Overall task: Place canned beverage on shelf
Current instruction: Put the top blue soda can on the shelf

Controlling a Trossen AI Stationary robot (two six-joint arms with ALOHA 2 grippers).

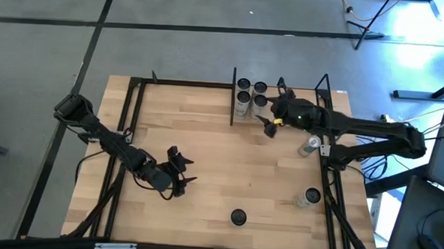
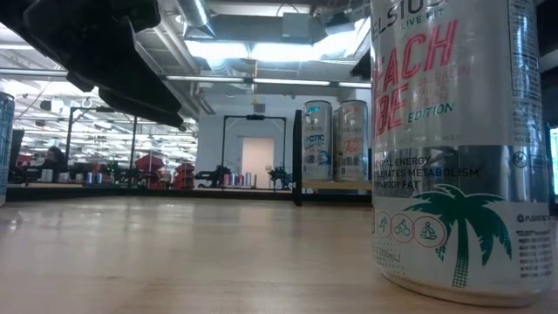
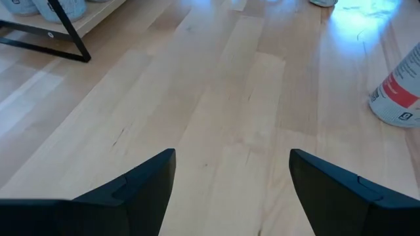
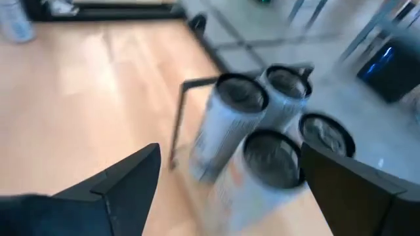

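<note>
The shelf [image 1: 246, 114], a narrow wood plank with black posts, stands at the table's far edge and carries several silver cans [image 1: 251, 93], upright on their bases. They also show in the low view [image 2: 336, 142] and the right wrist view [image 4: 259, 131]. My right gripper [image 1: 268, 125] is open and empty just near of the shelf, facing the cans, fingers wide apart [image 4: 230, 154]. My left gripper [image 1: 181, 166] is open and empty over the bare table left of centre [image 3: 233, 154]. Three more cans are off the shelf on the table.
One can [image 1: 238, 217] stands near the front edge and fills the low view's right side [image 2: 453, 139]. Another [image 1: 309, 197] stands at the right front, and a third [image 1: 308, 146] stands by the right arm, also in the left wrist view [image 3: 397, 98]. A black frame rims the table [image 1: 133, 105].
</note>
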